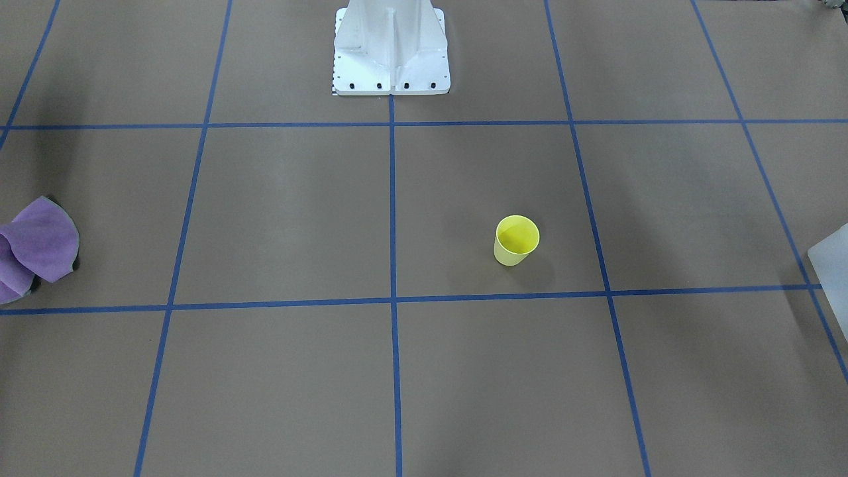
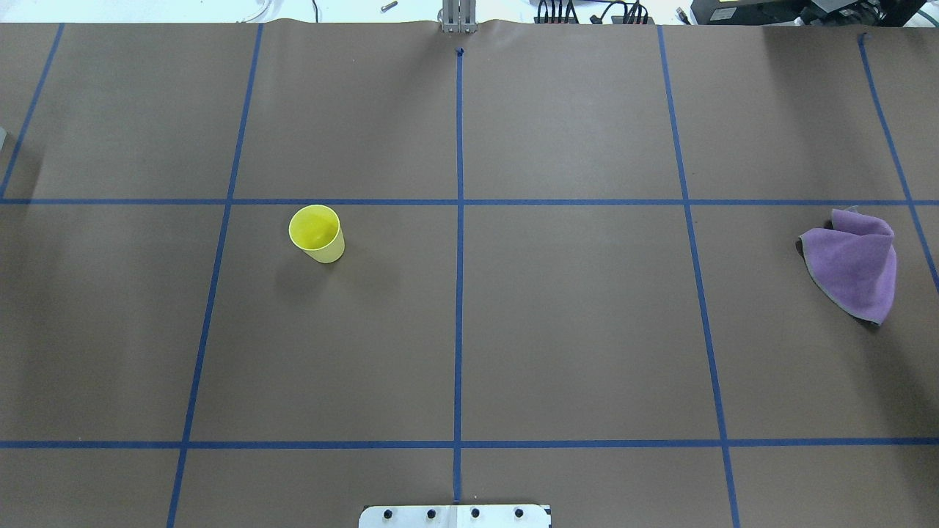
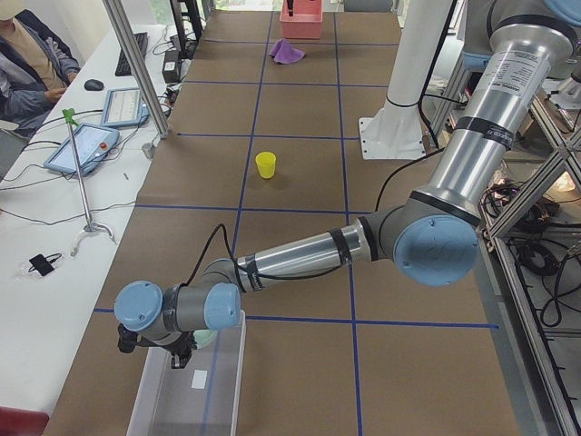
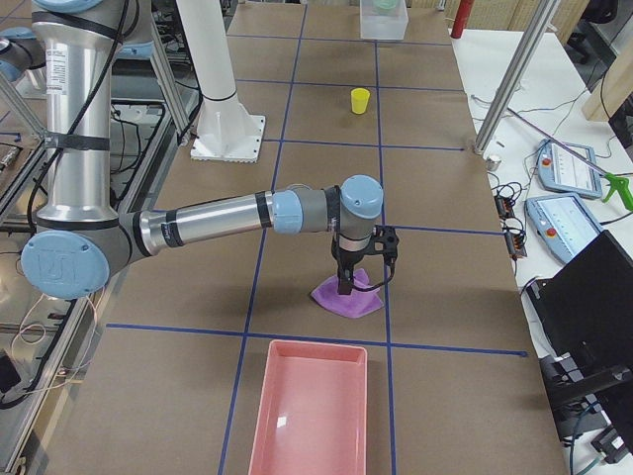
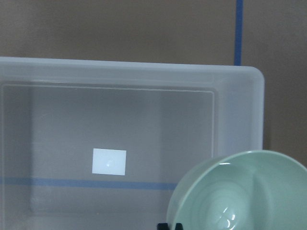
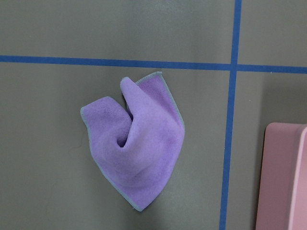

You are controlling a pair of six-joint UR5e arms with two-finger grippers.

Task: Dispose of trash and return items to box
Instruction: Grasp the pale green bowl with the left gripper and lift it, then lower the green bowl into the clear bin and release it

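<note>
My left gripper (image 3: 175, 348) hangs over the frosted translucent box (image 3: 186, 395) at the table's left end. In the left wrist view a pale green bowl (image 5: 242, 194) hangs above the box's (image 5: 144, 72) right wall. Only a dark bit of the gripper (image 5: 170, 226) shows at its rim, and it seems shut on the bowl. My right gripper (image 4: 364, 269) hovers just above a crumpled purple cloth (image 4: 346, 295); it is open. The cloth (image 6: 136, 153) lies loose on the table. A yellow cup (image 2: 317, 233) stands upright on the robot's left half.
A pink tray (image 4: 309, 408) lies at the table's right end, just beyond the cloth; its edge (image 6: 283, 177) shows in the right wrist view. The white robot base plate (image 1: 391, 46) stands at the middle of the table's long edge. Operators' desks with tablets run along the far side.
</note>
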